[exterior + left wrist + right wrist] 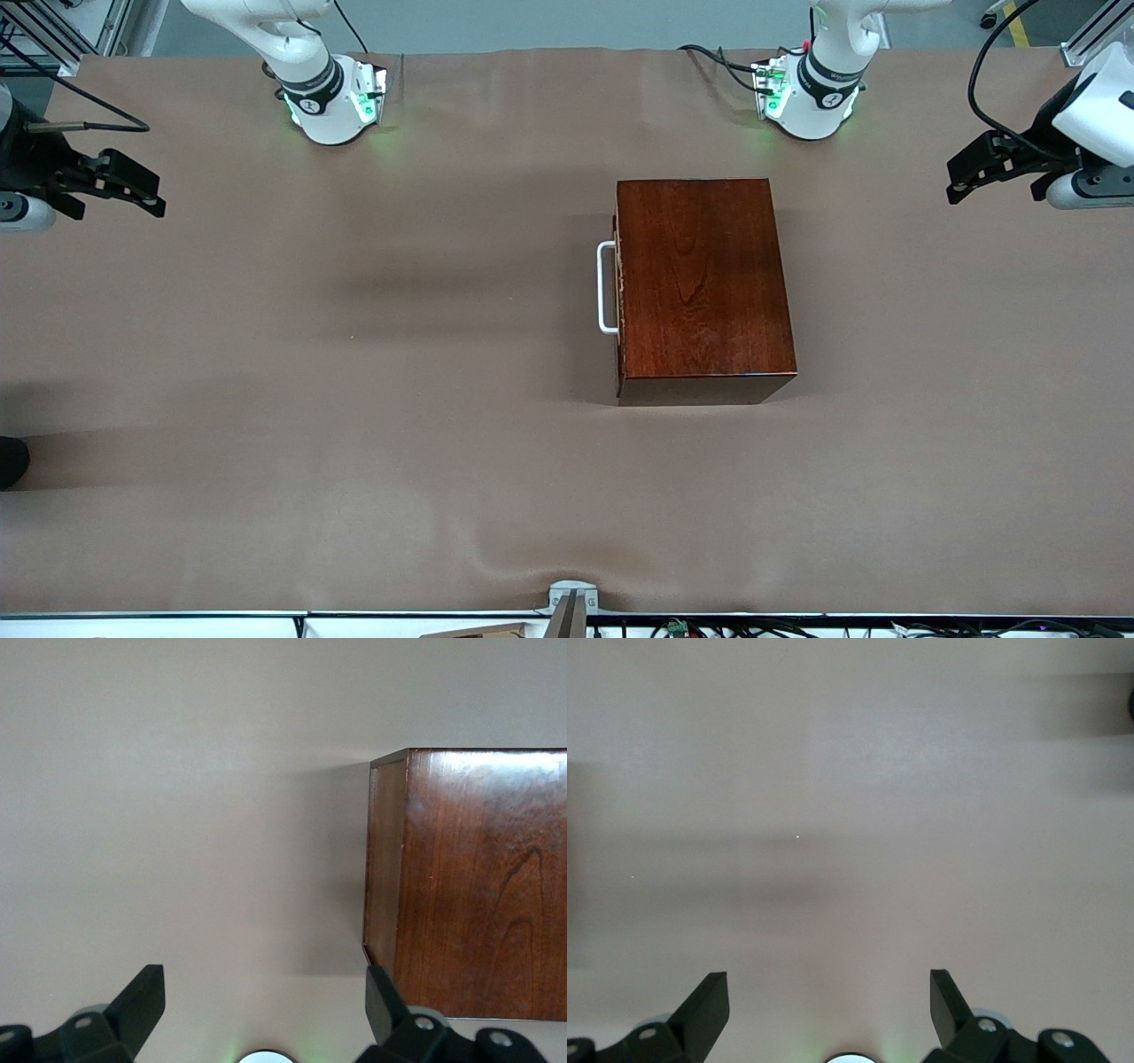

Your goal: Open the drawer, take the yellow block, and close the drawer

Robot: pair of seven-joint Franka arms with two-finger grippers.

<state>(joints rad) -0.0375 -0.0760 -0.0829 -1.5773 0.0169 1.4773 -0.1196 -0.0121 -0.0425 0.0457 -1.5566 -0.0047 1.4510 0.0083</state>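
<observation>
Beside closed drawer [617,285], bare table [354,354]

Both grippers' jaws wide apart.

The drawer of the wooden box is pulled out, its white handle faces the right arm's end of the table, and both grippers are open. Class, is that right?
Not quite. The front view shows the drawer shut, flush with the wooden box. The white handle does face the right arm's end, and the left gripper and right gripper are open.
</observation>
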